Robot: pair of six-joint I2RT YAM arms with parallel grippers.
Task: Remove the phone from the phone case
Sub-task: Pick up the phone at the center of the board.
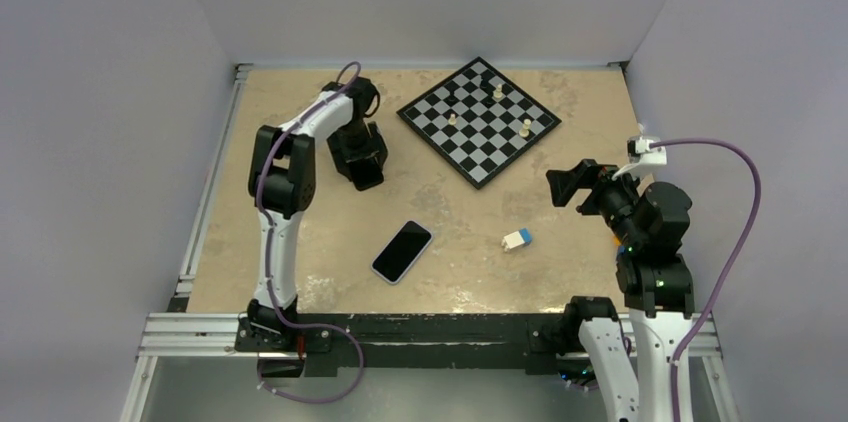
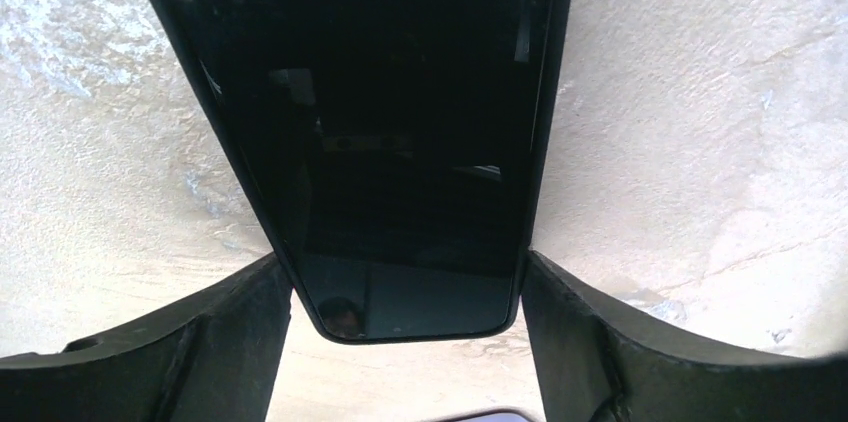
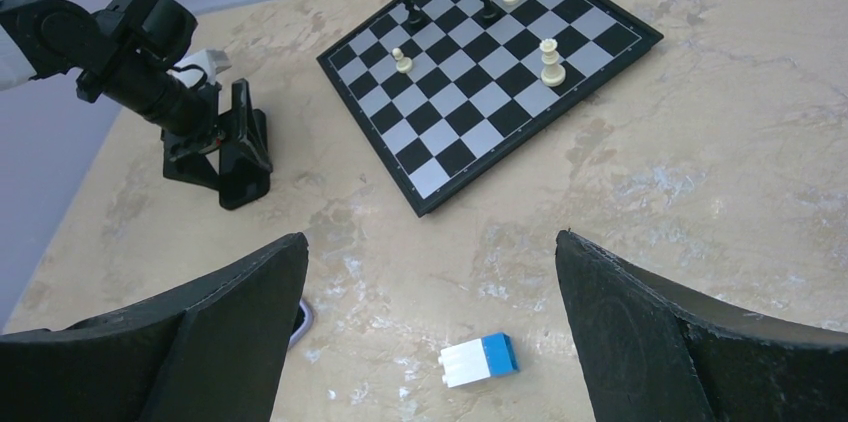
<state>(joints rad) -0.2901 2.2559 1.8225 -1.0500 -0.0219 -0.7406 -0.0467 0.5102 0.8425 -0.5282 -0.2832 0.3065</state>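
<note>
Left end effector [image 2: 406, 267] around phone case [image 2: 400, 92]

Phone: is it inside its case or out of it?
Out. The phone lies bare and flat on the table, while the left gripper holds the black case well away from it.

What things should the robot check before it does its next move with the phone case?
1. Phone is out of the phone case, lying flat on the table: ok.
2. Left tool grips the phone case on both sides: ok.
3. Phone case rests on the table: cannot tell.
4. Right tool open and empty: ok.
5. Blue-and-white block lies apart from the phone: ok.
</note>
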